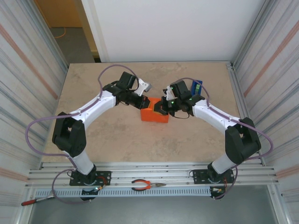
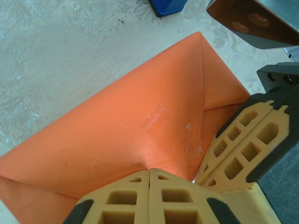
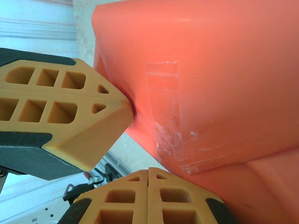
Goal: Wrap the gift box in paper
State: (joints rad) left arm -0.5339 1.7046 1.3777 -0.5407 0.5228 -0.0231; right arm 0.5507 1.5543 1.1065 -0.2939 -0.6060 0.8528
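Observation:
The gift box (image 1: 155,115) stands mid-table as a compact orange block, fully covered by the paper (image 2: 117,135), which is folded into a triangular flap. A strip of clear tape (image 3: 166,112) crosses a seam on the paper (image 3: 224,70). My left gripper (image 1: 145,103) is shut, and its closed tips (image 2: 149,171) rest against the paper at the block's top left edge. My right gripper (image 1: 162,107) is also shut, its closed tips (image 3: 148,169) meeting the block beside the left one. The right fingers (image 2: 243,144) sit close to the left fingers (image 3: 60,107).
A blue tape dispenser (image 1: 196,87) stands behind the right arm, near the block (image 2: 168,5). Orange-handled pliers (image 1: 147,185) lie on the front rail between the arm bases. Corrugated walls close in both sides of the beige table (image 1: 112,135).

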